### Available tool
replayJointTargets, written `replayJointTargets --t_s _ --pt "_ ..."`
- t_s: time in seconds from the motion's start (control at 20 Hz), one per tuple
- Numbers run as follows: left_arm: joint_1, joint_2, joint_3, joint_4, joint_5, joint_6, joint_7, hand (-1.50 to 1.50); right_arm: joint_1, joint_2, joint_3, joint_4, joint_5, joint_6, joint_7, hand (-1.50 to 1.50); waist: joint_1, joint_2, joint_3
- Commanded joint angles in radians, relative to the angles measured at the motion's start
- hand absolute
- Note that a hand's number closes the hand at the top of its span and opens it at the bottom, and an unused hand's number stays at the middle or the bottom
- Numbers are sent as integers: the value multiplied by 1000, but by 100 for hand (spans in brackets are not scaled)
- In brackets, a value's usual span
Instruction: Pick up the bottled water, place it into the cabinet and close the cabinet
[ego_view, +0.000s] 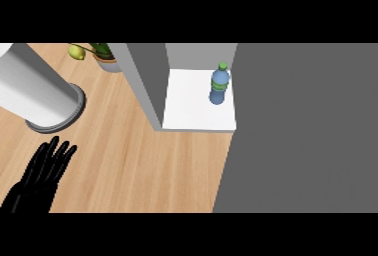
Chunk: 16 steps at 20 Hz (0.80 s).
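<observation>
Bottled water (218, 86) stands upright inside the cabinet (199, 112), delivered; left hand (40, 175) rests open on the counter (140, 165); door unclosed.

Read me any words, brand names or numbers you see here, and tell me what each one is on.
None can be read.
The bottle in the cabinet has a green band, but no letters show on it.
The white canister, plant pot and left hand carry no writing.
</observation>
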Motion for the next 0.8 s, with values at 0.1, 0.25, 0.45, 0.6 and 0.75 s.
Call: replayJointTargets --t_s 0.1,0.25,0.45,0.6,0.75 --pt "49 63 34 -43 30 -42 9 -150 -148 19 192 -149 257 -143 80 150 -4 -2 -4" --pt "74 85 45 -92 40 -32 16 -150 -248 56 276 -85 295 -206 78 150 3 -9 -4" --pt "81 136 88 -120 72 -53 39 -150 -417 157 410 39 402 -353 116 150 5 -2 -3" --pt "114 172 110 -169 94 -69 45 -150 -507 271 509 106 530 -473 157 150 12 -5 -2" --pt "124 200 138 -209 106 -58 67 -150 -655 332 570 252 583 -620 145 150 21 5 1"
